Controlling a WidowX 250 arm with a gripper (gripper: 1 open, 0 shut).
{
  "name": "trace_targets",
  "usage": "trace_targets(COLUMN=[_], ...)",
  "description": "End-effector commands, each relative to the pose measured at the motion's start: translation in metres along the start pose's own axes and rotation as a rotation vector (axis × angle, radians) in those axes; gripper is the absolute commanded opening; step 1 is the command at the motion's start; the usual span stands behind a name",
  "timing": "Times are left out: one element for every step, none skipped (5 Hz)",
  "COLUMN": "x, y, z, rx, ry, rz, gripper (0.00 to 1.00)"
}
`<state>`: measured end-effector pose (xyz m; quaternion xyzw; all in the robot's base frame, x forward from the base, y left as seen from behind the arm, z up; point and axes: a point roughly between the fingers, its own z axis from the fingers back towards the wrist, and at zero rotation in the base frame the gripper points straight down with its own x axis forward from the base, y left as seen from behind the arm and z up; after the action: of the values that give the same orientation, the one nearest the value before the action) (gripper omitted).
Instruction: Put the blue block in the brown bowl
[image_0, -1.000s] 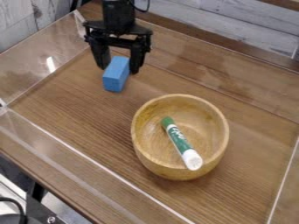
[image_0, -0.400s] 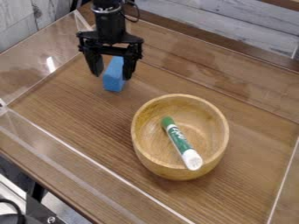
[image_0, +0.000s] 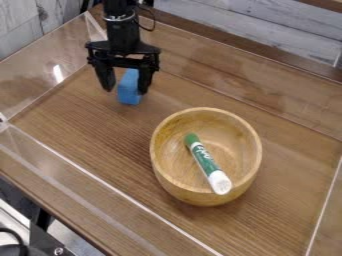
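Observation:
The blue block (image_0: 128, 89) rests on the wooden table at the upper left. My black gripper (image_0: 126, 82) points straight down over it, open, with one finger on each side of the block and its upper part hidden behind the fingers. I cannot tell whether the fingers touch the block. The brown bowl (image_0: 170, 170) sits on the table to the lower right of the block, well apart from the gripper.
A green-and-white marker (image_0: 205, 162) lies inside the bowl. Clear acrylic walls (image_0: 40, 150) run around the table surface. A pale plank wall (image_0: 267, 30) stands at the back right.
The gripper has moved left and sunk lower, so its open fingers now straddle the blue block. The block, bowl and marker have not moved.

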<state>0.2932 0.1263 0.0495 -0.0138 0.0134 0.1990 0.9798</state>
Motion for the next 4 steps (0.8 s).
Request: trace_targets(x=[0.0124, 0.0119, 0.0112, 0.0104], y=[0.0059, 0.0065, 0.0071, 0.0074], z=[0.0156, 0.0137, 0.0117, 0.0096], rx=[0.006, 0.005, 0.004, 0.002], ry=[-0.069, -0.070, -0.069, -0.069], rz=[0.009, 0.008, 0.007, 0.006], gripper=[1.00, 1.00, 1.00, 1.00])
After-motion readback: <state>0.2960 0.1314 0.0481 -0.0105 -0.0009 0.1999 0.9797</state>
